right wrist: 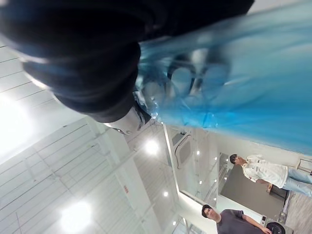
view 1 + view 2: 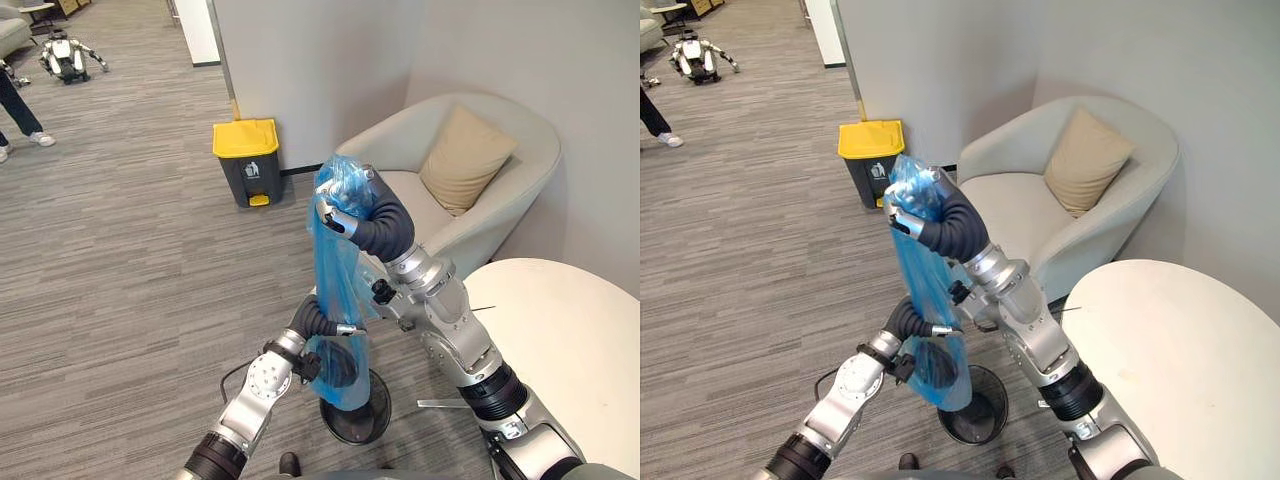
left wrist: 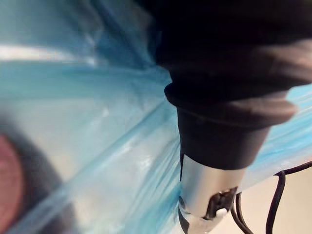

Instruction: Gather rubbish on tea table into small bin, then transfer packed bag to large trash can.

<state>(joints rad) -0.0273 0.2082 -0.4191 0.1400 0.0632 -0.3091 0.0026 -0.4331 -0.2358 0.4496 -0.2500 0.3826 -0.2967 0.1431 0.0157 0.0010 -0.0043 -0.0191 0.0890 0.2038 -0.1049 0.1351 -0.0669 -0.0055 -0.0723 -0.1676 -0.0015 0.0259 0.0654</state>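
A long blue plastic bag [image 2: 335, 270] hangs stretched in the air above the small black bin [image 2: 357, 417] on the floor. My right hand [image 2: 338, 215] is raised and shut on the bag's bunched top. My left hand [image 2: 312, 322] is against the bag's lower, fuller part, just above the bin, and most of it shows in front of the blue plastic [image 3: 97, 122]. The large grey trash can with a yellow lid [image 2: 248, 160] stands against the wall further ahead, lid down. The white round tea table [image 2: 570, 350] is at my right.
A beige armchair [image 2: 520, 130] with a tan cushion [image 2: 465, 158] stands between the table and the trash can. A person's legs [image 2: 15, 110] and a small legged robot [image 2: 68, 55] are far off on the left. Two people [image 1: 263, 170] show in the right wrist view.
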